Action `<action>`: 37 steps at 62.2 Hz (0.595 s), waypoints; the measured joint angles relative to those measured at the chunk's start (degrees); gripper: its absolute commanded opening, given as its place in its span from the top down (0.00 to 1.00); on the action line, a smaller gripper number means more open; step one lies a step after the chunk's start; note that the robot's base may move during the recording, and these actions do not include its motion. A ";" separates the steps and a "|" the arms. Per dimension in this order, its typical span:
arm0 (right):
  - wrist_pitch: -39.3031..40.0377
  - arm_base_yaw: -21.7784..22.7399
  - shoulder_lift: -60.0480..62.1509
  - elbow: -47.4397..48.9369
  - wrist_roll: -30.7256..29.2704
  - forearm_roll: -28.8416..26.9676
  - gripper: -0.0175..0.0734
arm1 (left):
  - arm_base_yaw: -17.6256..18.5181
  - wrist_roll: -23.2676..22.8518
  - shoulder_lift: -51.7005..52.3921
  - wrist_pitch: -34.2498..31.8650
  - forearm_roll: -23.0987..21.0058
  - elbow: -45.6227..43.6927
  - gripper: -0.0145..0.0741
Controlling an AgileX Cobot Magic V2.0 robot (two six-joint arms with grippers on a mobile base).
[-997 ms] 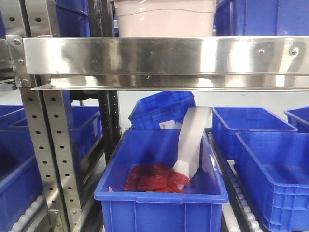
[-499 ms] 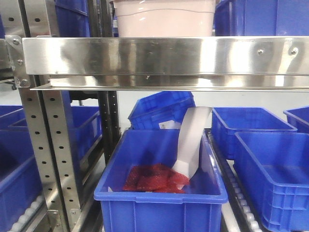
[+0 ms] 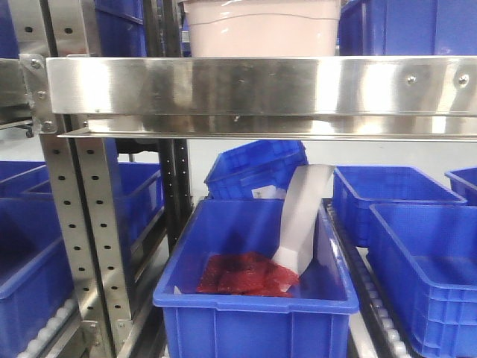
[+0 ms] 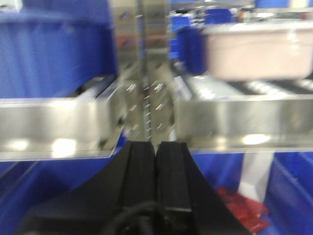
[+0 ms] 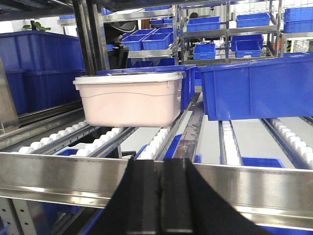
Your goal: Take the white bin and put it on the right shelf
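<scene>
Pale pink plastic, the white bin point(image 5: 128, 98) sits on the white rollers point(image 5: 105, 137) of the right shelf point(image 3: 261, 86), behind its shiny front rail. A large blue crate point(image 5: 257, 85) stands just beside it. The left gripper point(image 4: 155, 161) and the right gripper point(image 5: 160, 191) both have their 2 black fingers pressed together, holding nothing, in front of the rail. Below, another blue crate point(image 3: 257, 309) holds red packets point(image 3: 246, 276).

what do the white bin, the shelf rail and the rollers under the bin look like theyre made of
White bin: apparently moulded plastic, pale pinkish, smooth semi-matt sides with rounded corners and a moulded wavy band under the rim.
Shelf rail: looks like stainless steel, polished; it shows bright streaky reflections and screw heads.
Rollers: likely white plastic, small matt wheels in rows, though too small to be sure.
</scene>
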State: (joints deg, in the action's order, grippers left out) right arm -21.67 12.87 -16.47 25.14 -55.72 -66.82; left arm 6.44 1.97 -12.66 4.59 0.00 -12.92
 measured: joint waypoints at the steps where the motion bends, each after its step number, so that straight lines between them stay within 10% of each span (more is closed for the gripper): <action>1: 0.00 0.00 0.00 0.00 0.00 0.00 0.73 | -0.26 -0.08 0.63 0.00 0.00 0.78 0.97; 37: -0.25 0.00 0.10 0.00 0.00 0.00 0.73 | -2.27 -0.42 13.20 3.90 -2.54 14.59 0.97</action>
State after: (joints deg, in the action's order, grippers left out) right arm -21.92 12.87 -16.36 25.14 -55.72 -66.82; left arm 4.17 1.55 0.54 8.49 -2.54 1.67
